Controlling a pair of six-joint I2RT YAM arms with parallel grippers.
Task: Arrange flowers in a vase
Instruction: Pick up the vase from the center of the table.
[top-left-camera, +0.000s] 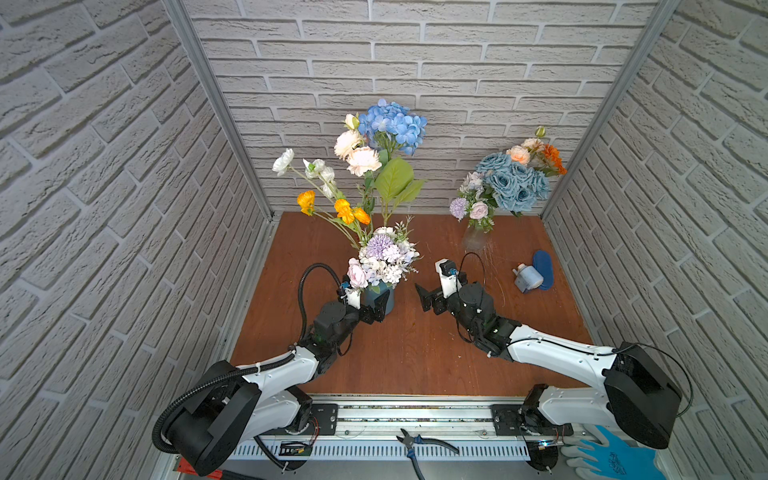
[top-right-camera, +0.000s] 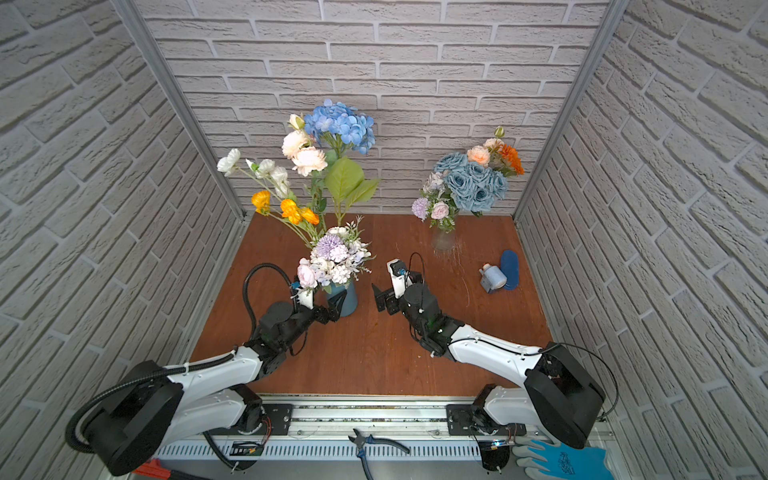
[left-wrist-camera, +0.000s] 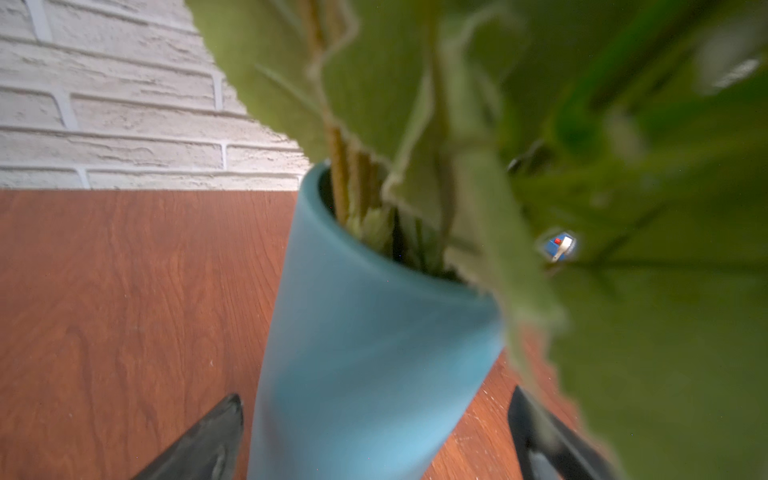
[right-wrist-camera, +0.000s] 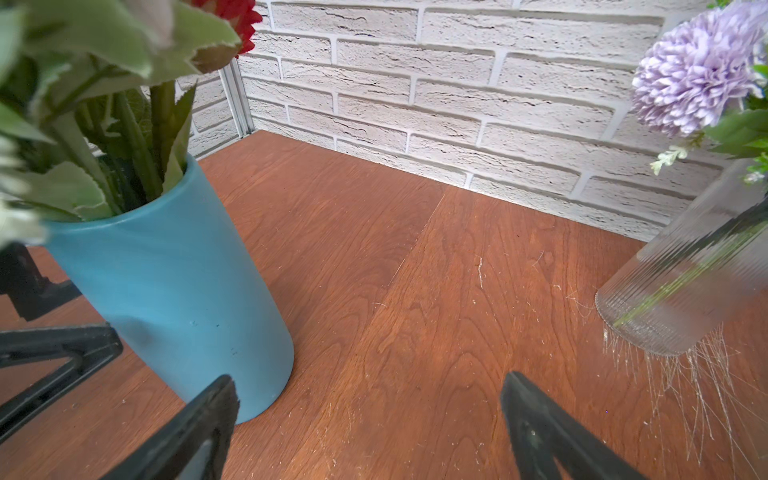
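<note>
Our left gripper (top-left-camera: 377, 308), jaws apart, straddles the vase (top-left-camera: 388, 297) of flowers (top-left-camera: 386, 253). Our right gripper (right-wrist-camera: 368, 380) gapes empty just beside it.

Soft, even light falls on the counter (top-left-camera: 415, 353) with faint shadows, brick walls (top-left-camera: 83, 208) bow at the edges in both top views, and green leaves (left-wrist-camera: 623, 332) and the blue vase (left-wrist-camera: 374, 353) blur in the left wrist view.

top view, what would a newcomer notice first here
The blue vase left of centre, its tall stems crowned by a blue hydrangea. Next, the pale blue roses in the glass vase at the back right. The left hand sits open, jaws either side of the blue vase.
</note>
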